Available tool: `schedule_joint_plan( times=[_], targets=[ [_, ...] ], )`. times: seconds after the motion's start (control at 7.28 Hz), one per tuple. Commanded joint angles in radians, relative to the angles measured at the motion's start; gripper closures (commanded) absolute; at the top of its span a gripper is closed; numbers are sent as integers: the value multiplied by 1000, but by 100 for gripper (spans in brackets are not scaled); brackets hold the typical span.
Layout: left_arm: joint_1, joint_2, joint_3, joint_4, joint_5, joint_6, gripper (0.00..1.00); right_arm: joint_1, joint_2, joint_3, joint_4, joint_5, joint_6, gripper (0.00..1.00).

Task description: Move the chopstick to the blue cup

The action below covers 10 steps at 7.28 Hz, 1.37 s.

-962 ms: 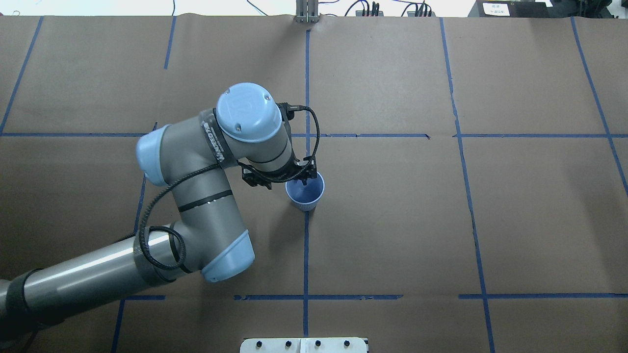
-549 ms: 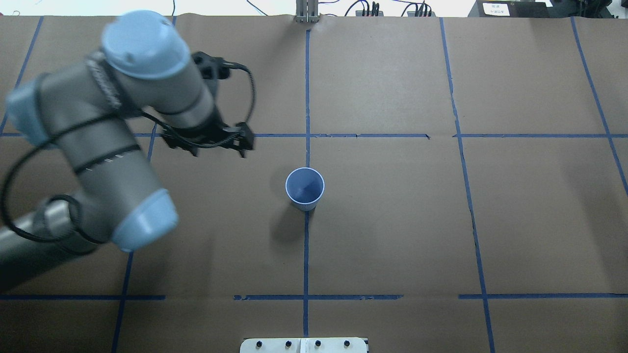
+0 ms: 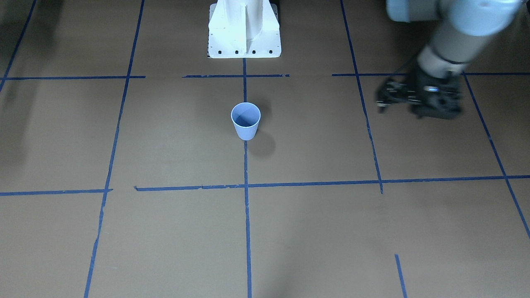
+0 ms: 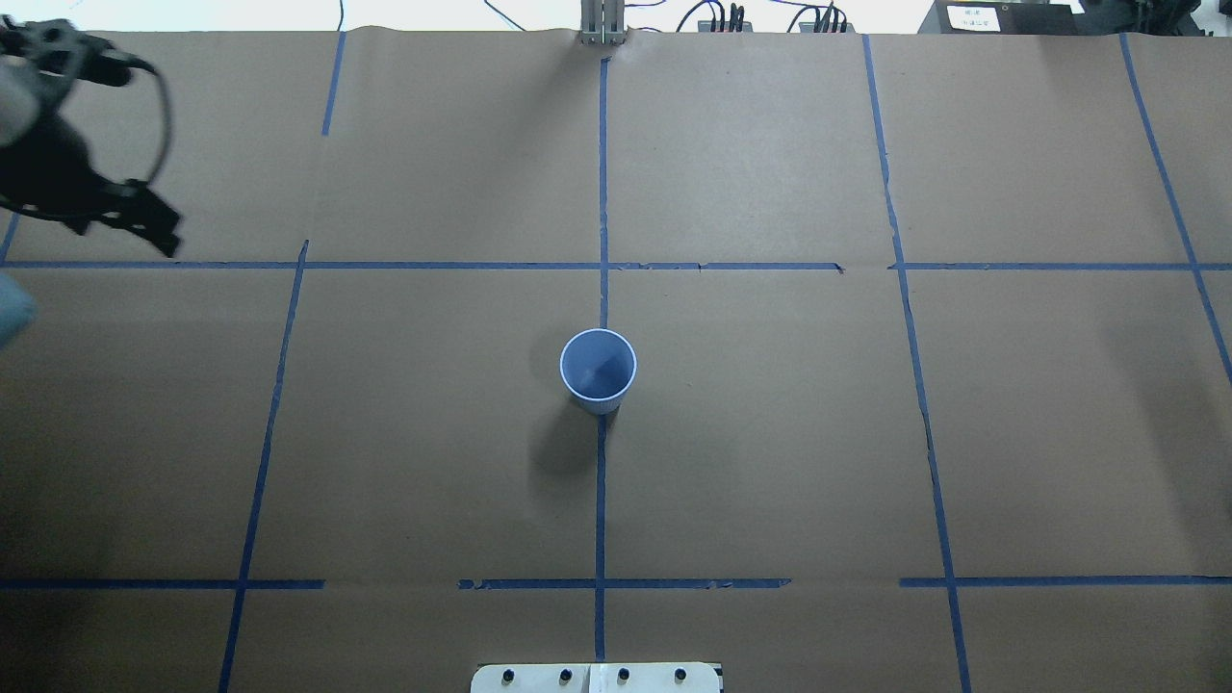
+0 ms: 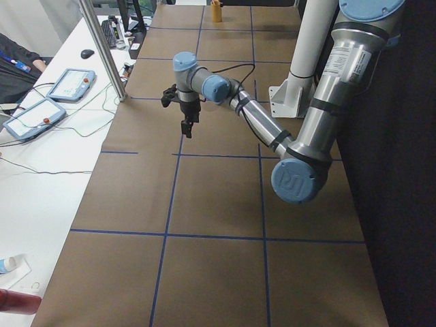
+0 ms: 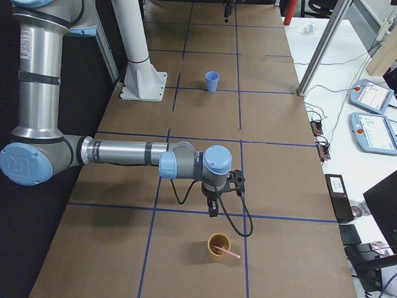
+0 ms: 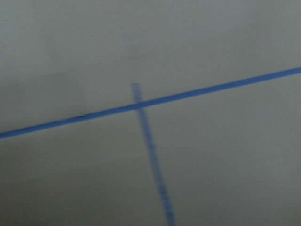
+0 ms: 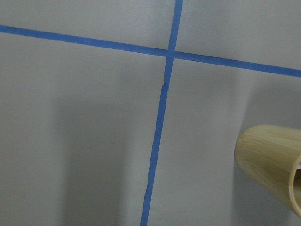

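The blue cup (image 4: 598,371) stands upright at the table's middle, on a blue tape line; it also shows in the front view (image 3: 246,120) and the right side view (image 6: 212,81). I cannot make out a stick inside it. One pinkish chopstick (image 6: 229,252) leans in a tan cup (image 6: 218,246) at the table's right end. My left gripper (image 4: 120,231) hangs open and empty far left of the blue cup, blurred in the front view (image 3: 399,106). My right gripper (image 6: 212,208) hovers just beside the tan cup; it is open.
The robot's white base plate (image 3: 244,41) sits at the near table edge. The tan cup's rim (image 8: 273,160) shows at the right wrist view's right edge. Blue tape lines cross the brown paper. Desks with pendants (image 6: 372,118) line the table's far side.
My left arm has swung away from above the blue cup, up and far to the left, nearly out of the overhead view. The blue cup has not moved.
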Motion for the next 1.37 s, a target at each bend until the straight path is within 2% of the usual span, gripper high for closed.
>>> schedule_joint_plan(
  times=[0.0,0.27,0.41,0.69,0.82,0.96,1.24],
  targets=[
    [-264,228,39,-8,-75,290,0,0,0,-1,1,-1,0,0],
    [-298,362,60,-31,-98,315,0,0,0,-1,0,-1,0,0],
    [-296,365,114,-33,-88,315,0,0,-1,1,0,-1,1,0],
    [-346,397,198,-176,-94,327,0,3,-6,1,1,-1,0,0],
    [-351,399,217,-214,-91,317,0,3,-30,-13,35,-3,-4,0],
    [-350,392,241,-220,-89,313,0,9,-72,-22,129,-5,16,0],
    [-348,387,241,-222,-92,313,0,142,-60,-39,153,-21,116,0]
  ],
)
